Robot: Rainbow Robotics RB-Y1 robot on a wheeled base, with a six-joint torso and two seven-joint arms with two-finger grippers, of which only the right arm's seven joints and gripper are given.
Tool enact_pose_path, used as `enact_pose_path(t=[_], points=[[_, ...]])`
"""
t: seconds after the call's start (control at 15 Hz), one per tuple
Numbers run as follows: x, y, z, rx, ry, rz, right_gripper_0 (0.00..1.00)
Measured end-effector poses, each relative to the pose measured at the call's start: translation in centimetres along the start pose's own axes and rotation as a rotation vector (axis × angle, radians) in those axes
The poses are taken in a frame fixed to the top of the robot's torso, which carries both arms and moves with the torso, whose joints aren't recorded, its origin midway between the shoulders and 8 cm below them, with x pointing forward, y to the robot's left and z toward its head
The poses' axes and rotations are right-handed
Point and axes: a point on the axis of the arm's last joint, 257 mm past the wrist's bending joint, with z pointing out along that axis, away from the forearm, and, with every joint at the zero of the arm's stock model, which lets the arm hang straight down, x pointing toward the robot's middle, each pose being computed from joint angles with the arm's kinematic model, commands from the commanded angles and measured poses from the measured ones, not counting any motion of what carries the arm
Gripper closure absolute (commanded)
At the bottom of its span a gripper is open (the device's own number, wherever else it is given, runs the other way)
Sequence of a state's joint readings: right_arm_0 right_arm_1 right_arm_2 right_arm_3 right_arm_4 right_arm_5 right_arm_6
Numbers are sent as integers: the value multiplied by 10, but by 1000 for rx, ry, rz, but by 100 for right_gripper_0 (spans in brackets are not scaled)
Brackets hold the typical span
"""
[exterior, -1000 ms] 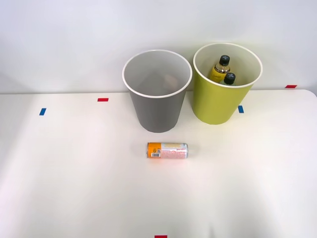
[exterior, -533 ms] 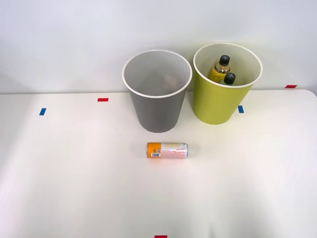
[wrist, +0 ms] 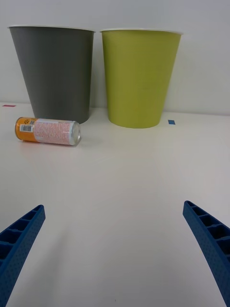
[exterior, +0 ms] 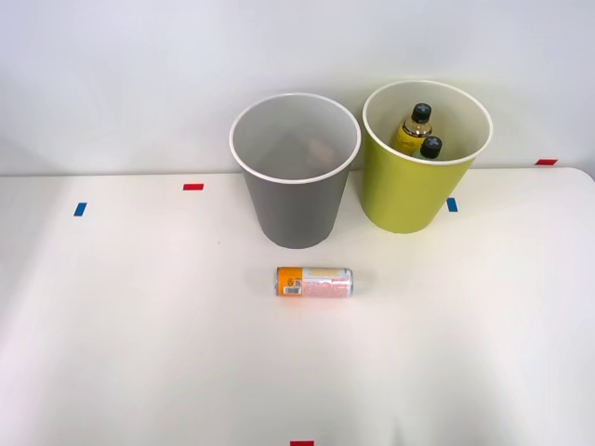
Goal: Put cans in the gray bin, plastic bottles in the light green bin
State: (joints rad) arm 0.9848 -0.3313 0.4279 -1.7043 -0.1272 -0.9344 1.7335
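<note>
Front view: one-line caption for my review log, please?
Orange can lies on the table before the gray bin; both bottles in light green bin.

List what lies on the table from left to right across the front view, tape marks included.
Blue tape mark → red tape mark → gray bin → light green bin → blue tape mark → red tape mark. The orange can overlaps the gray bin's span, so it is left out.

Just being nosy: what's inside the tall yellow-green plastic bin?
Two small plastic bottles with black screw caps, one yellowish, inside the yellow-green bin. Its wall hides their lower parts and the bottom.
</note>
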Motion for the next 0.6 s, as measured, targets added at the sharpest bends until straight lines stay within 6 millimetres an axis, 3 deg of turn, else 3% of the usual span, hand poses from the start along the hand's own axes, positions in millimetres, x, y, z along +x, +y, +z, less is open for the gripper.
enact_pose_path(t=[0.6], points=[[0, 0, 0, 0, 0, 0, 0]])
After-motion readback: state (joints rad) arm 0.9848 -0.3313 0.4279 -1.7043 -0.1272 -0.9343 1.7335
